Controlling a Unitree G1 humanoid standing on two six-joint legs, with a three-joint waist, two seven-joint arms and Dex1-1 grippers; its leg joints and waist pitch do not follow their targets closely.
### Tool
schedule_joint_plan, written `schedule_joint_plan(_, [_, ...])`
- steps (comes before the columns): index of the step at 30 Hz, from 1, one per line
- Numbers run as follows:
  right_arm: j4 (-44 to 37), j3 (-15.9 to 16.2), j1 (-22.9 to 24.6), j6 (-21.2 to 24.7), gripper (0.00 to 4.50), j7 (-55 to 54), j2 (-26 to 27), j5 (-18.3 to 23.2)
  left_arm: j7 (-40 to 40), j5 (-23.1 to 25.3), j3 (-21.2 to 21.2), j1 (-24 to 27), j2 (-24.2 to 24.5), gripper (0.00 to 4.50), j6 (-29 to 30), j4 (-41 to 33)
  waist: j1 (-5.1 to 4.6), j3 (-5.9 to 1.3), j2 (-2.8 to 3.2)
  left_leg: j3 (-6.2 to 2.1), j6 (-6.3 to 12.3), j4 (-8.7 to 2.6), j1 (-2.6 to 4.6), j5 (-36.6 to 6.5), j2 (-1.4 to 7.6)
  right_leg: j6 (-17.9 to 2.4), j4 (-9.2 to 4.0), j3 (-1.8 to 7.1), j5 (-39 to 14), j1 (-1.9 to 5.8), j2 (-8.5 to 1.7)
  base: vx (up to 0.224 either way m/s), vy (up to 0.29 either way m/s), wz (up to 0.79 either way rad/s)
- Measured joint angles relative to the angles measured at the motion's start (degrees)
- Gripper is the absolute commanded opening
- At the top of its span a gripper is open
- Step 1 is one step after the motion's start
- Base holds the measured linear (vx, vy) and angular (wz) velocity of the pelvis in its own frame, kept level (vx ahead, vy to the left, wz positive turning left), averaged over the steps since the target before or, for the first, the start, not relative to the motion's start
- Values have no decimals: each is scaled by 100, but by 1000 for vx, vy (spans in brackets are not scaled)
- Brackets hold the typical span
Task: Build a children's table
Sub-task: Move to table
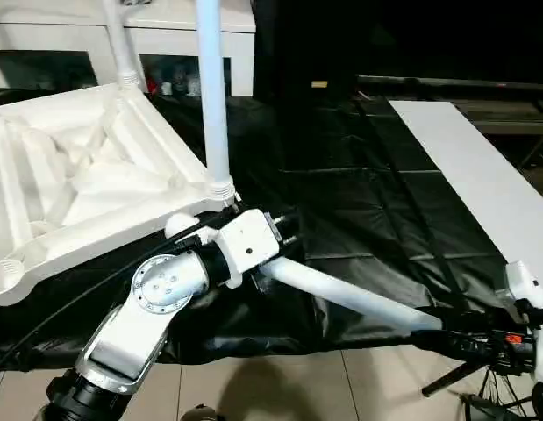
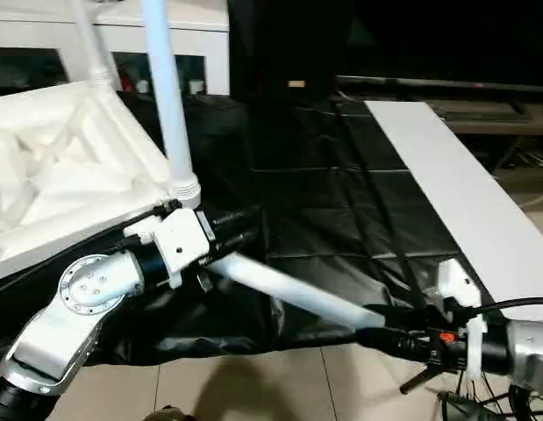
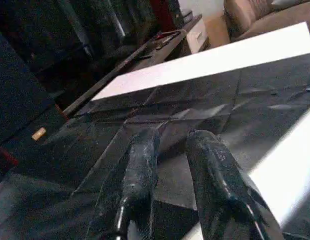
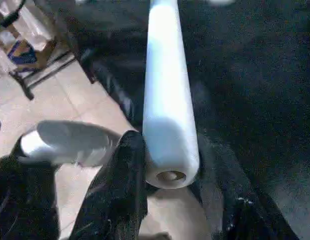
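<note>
Two black-fingered pincers were at work over a black plastic sheet (image 1: pixel 359 175). The right pincer (image 4: pixel 180 200) gripped the thin end of a loose round tapering white plastic leg (image 1: pixel 341 294), one black finger (image 4: pixel 119 185) pressed against its side and the other on the far side, so that the leg's hollow end face sat between them. From that grip the leg ran slantwise across the sheet up to the left pincer (image 3: pixel 172 150). The left pincer's two fingers (image 3: pixel 139 165) stood a narrow gap apart with nothing visibly between them in the wrist view; the loose leg showed as a white band just beside one finger, and whether they touched it could not be told.

Just beyond the left wrist lay the white plastic tabletop with rounded corners (image 1: pixel 78 175), upside down and tilted, its ribbed underside facing up. One round white leg (image 1: pixel 211 88) stood upright in the corner socket nearest the left pincer, and another white leg (image 1: pixel 120 44) rose from the far corner. An open round socket (image 1: pixel 3 270) showed at the near left corner.

Farther out, a long flat white board (image 1: pixel 482 184) lay along the right side of the black sheet. Behind the tabletop stood a white cabinet with glass-fronted doors (image 1: pixel 166 44). Pale floor tiles (image 1: pixel 324 386) showed under the near edge of the sheet.
</note>
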Motion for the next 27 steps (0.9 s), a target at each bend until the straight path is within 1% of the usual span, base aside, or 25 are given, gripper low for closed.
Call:
schedule_joint_plan(1, [13, 93, -238, -71, 117, -126, 163, -34, -20, 74, -40, -39, 57, 122, -55, 8, -25, 0, -1, 0, -1, 0, 2, 1, 1, -1, 2, -1, 3, -2, 0, 0, 0, 0])
schedule_joint_plan(3, [9, 256, -485, -211, 117, -268, 329, -120, -58, 160, -124, -155, 99, 122, -144, 32, -44, -1, 2, 0, -5, 1, 0, 3, 1, 0, 3, 1, 4, -4, 0, 0, 0, 0])
schedule_joint_plan(4, [38, 365, -572, -265, 117, -330, 358, -219, -154, 131, -122, -188, 137, 140, -162, 11, -42, -3, 4, 1, -5, 1, 5, 3, 0, 0, 2, 3, 4, 3, 0, 0, 0, 0])
schedule_joint_plan(6, [147, 689, -1018, -307, 117, -524, 599, -501, -442, 12, -125, -240, 322, 159, -52, 36, -76, -1, 0, 1, -5, 1, 16, 3, 0, -5, 7, 3, 7, 4, 0, 0, 0, 0])
schedule_joint_plan(8, [321, 985, -1367, -329, 117, -688, 815, -714, -602, 7, -130, -446, 413, 161, -59, 104, -96, 3, -8, 1, -12, 1, -2, 8, 0, -6, 16, 3, 8, -12, 0, 0, 0, 0])
schedule_joint_plan(9, [368, 1103, -1510, -335, 117, -749, 921, -786, -622, 77, -129, -561, 480, 172, -129, 131, -101, 4, -9, 1, -14, 1, -4, 9, 0, -27, 18, 4, 21, -17, 0, 0, 0, 0])
schedule_joint_plan(10, [429, 1208, -1653, -340, 117, -796, 1023, -860, -616, 194, -127, -663, 564, 172, -242, 180, -103, 4, -9, 1, -14, 1, -6, 9, 0, -40, 21, 3, 31, -17, 0, 0, 0, 0])
schedule_joint_plan(11, [487, 1306, -1776, -352, 117, -841, 1107, -917, -605, 322, -99, -757, 623, 189, -349, 231, -94, 4, -9, 1, -14, 1, -7, 9, 0, -42, 21, 4, 33, -17, 0, 0, 0, 0])
schedule_joint_plan(13, [650, 1474, -1999, -413, 117, -894, 1241, -1053, -590, 505, -83, -812, 784, 200, -563, 331, -100, 3, -11, 1, -14, 0, -10, 8, -1, -43, 22, 4, 33, -19, 0, 0, 0, 0])
schedule_joint_plan(14, [842, 1620, -2223, -480, 117, -938, 1356, -1190, -617, 622, -85, -840, 948, 202, -680, 429, -112, 4, -15, 1, -14, 0, -17, 8, -1, -43, 30, 3, 33, -30, 0, 0, 0, 0])
schedule_joint_plan(16, [1052, 1802, -2349, -616, 117, -978, 1398, -1386, -654, 752, -82, -866, 1114, 220, -788, 546, -110, 4, -15, 2, -14, -1, -25, 9, -1, -44, 33, 3, 34, -38, 0, 0, 0, 0])
schedule_joint_plan(18, [1262, 1969, -2441, -752, 117, -899, 1432, -1550, -719, 801, -75, -866, 1253, 220, -825, 593, -101, 6, -18, 2, -14, -1, -28, 9, 0, -44, 35, 3, 33, -42, 0, 0, 0, 0])
schedule_joint_plan(21, [1538, 2122, -2572, -942, 117, -789, 1515, -1687, -858, 834, -76, -871, 1370, 220, -890, 689, -90, 13, -31, 4, -16, 1, -29, 11, 0, -48, 39, 5, 36, -45, 0, 0, 0, 0])
schedule_joint_plan(25, [1748, 2157, -2759, -1116, 117, -631, 1507, -1750, -1035, 861, -87, -878, 1490, 220, -1110, 841, -82, 18, -54, 5, -23, 5, -26, 15, 0, -55, 47, 8, 41, -46, 0, 0, 0, 0])
schedule_joint_plan(27, [1915, 2181, -2900, -1200, 117, -557, 1506, -1754, -1194, 920, -162, -1025, 1610, 220, -1301, 1003, -73, 22, -68, 5, -29, 6, -25, 19, 2, -60, 52, 7, 43, -49, 0, 0, 0, 0])
